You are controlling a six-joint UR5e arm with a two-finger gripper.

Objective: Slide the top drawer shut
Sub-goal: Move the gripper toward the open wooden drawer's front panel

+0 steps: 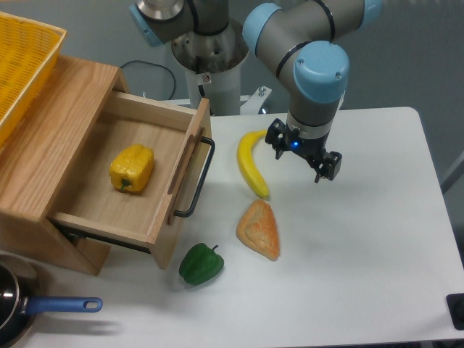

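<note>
The top drawer (101, 190) of the light-oak cabinet stands pulled far out to the right. A black bar handle (196, 177) runs along its front panel. A yellow bell pepper (132, 168) lies inside it. My gripper (299, 154) hangs over the white table to the right of the drawer, just past the banana (250, 163). Its two fingers are spread apart with nothing between them, so it is open. It touches neither the handle nor the drawer front.
A banana, an orange bread wedge (259, 229) and a green bell pepper (201, 264) lie on the table between my gripper and the drawer front. A yellow basket (22, 61) sits on the cabinet top. A blue-handled pan (43, 307) is at the lower left.
</note>
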